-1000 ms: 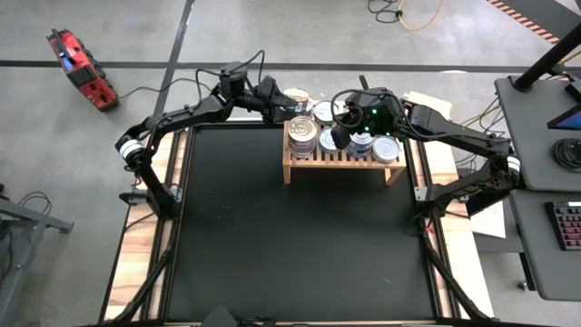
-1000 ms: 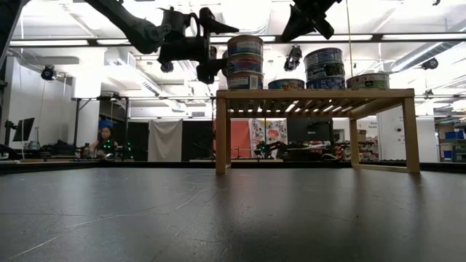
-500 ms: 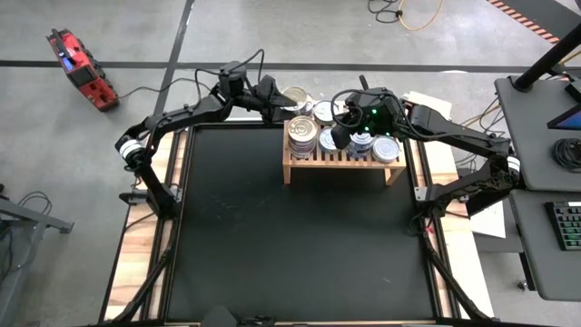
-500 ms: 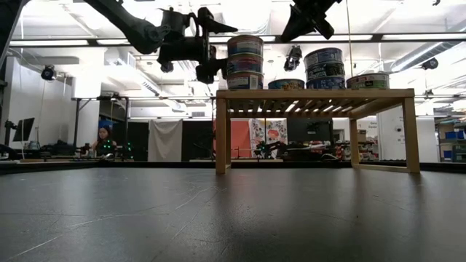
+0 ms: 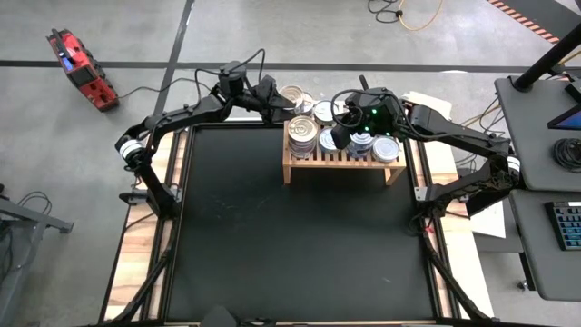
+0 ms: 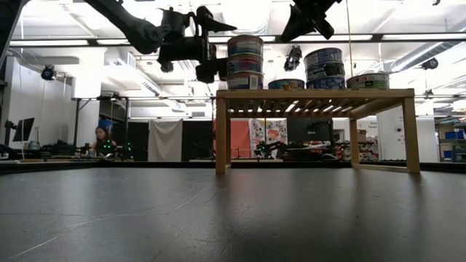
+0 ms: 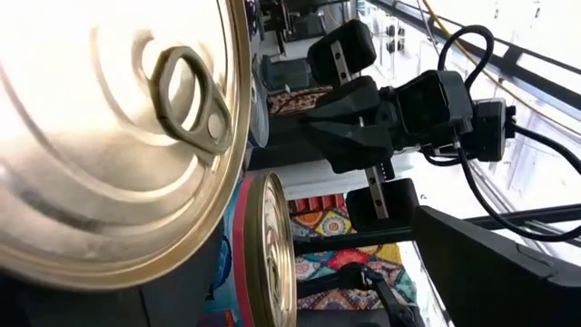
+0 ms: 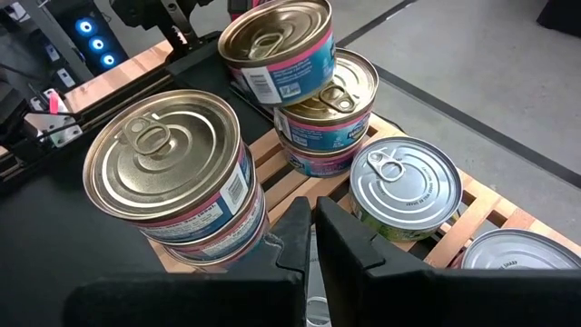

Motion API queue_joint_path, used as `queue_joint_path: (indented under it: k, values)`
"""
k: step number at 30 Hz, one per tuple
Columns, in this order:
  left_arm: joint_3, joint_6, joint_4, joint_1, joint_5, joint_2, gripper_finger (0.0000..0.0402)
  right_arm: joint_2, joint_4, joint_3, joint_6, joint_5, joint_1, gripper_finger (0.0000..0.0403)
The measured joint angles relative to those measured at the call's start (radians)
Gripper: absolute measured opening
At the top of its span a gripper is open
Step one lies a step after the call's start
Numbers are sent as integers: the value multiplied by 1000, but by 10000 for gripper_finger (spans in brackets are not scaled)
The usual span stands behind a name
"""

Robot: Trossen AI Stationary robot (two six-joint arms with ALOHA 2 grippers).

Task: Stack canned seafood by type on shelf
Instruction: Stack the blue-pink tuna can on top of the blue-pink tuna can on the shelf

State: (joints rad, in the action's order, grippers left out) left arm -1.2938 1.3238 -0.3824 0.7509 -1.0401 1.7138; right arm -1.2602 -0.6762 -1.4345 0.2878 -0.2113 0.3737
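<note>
The wooden shelf stands at the far edge of the black mat and carries stacks of canned seafood. The tallest stack is at its left end. My left gripper reaches in level from the left, open wide, with one finger higher than the other. A gold-lidded can sits right in front of it at the shelf's far left corner; what bears this can is hidden. My right gripper hovers shut above the shelf's middle, with nothing in it. My left gripper stands with its fingers apart at the can by the shelf's far left corner. Whether either finger touches the can, I cannot tell: the stack in front hides that place.
The black mat lies bare on the near side of the shelf. A red tool lies on the floor at the far left. A desk with a keyboard stands to the right. A person sits far off in the room.
</note>
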Motion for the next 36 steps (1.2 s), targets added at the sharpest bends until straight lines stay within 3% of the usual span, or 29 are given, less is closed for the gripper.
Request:
queue_joint_path:
  k: [27,30,36]
  values:
    - [0,-11,0,0,-20,0,341,0,44,1,27,9,1,13]
    - [0,-10,0,0,-19,0,341,0,170,1,39,82,36,13]
    - [0,-10,0,0,-19,0,341,-64,386,0,124,347,152,13]
